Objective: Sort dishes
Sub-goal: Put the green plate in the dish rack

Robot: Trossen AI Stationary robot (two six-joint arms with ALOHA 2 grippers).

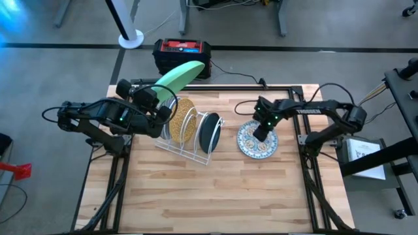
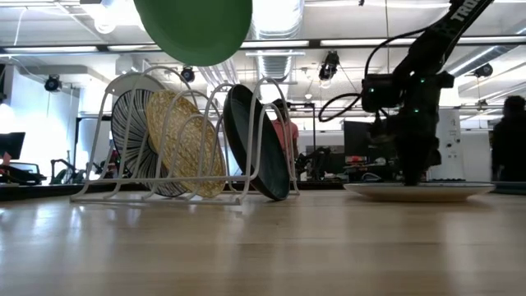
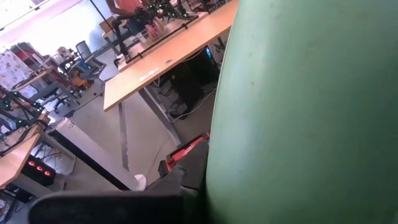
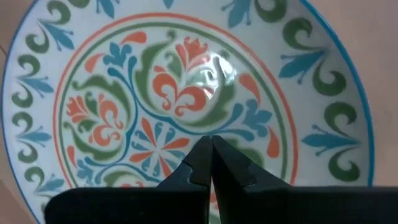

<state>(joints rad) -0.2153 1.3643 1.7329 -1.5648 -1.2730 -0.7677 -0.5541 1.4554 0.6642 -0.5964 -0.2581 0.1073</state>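
My left gripper [image 1: 159, 91] is shut on a plain light green plate [image 1: 181, 75], held high above the far left end of the white wire rack [image 1: 186, 151]; the low view shows this plate [image 2: 193, 29] at the top. A patterned plate [image 2: 131, 123], a mustard-yellow speckled plate [image 1: 185, 121] and a dark teal plate [image 1: 209, 132] stand on edge in the rack's slots. A white plate with a blue, green and orange floral pattern [image 1: 247, 147] lies flat on the table to the rack's right. My right gripper [image 4: 211, 142] is shut, pointing steeply down at this plate's middle. My left gripper holds the green plate by its rim [image 3: 214, 180]; the plate itself covers most of the fingers. The plate is lifted clear of the rack and tilts up and away toward the table's far edge. My right gripper's shut fingertips [image 2: 415, 177] reach down into the floral plate's middle [image 4: 208, 127] from above. The plate's rim hides the tips in the low view, so I cannot tell whether they touch.
A red and black box [image 1: 183, 52] sits on the floor beyond the table's far edge. Bare wood [image 1: 215, 196] fills the near half of the table. A person [image 2: 509, 140] stands in the room behind, at the right.
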